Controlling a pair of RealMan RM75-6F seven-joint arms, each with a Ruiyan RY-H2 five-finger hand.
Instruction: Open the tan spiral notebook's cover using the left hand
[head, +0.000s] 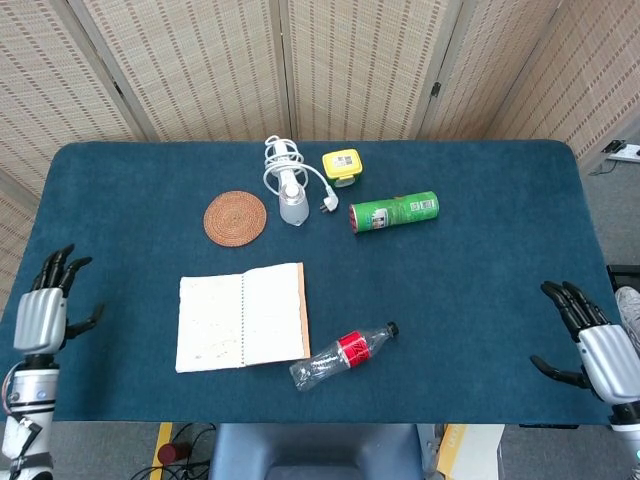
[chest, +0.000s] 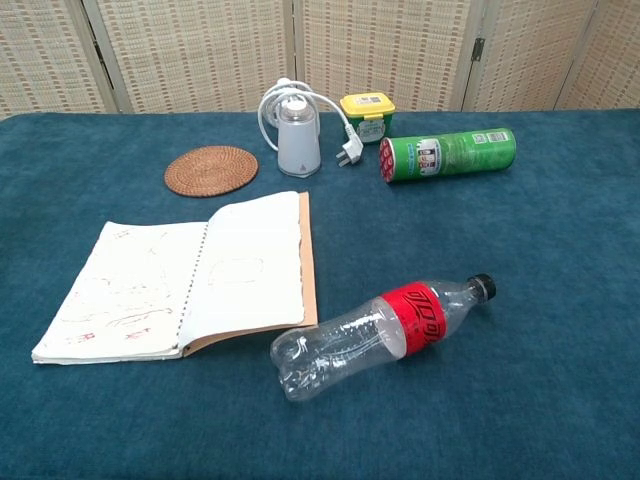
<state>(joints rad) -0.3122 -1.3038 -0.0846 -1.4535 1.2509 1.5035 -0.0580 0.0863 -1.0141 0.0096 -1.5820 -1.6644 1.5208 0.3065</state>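
Observation:
The tan spiral notebook (head: 242, 317) (chest: 190, 278) lies open and flat on the blue table, white scribbled pages up, its tan edge showing along the right side. My left hand (head: 43, 308) hovers at the table's left edge, well left of the notebook, fingers spread and holding nothing. My right hand (head: 592, 341) is at the far right edge, fingers apart and empty. Neither hand appears in the chest view.
A clear plastic bottle with a red label (head: 345, 354) (chest: 375, 324) lies just right of the notebook. Behind it are a woven coaster (head: 235, 217), a white device with a coiled cable (head: 289, 190), a yellow container (head: 342, 166) and a green can on its side (head: 394, 212).

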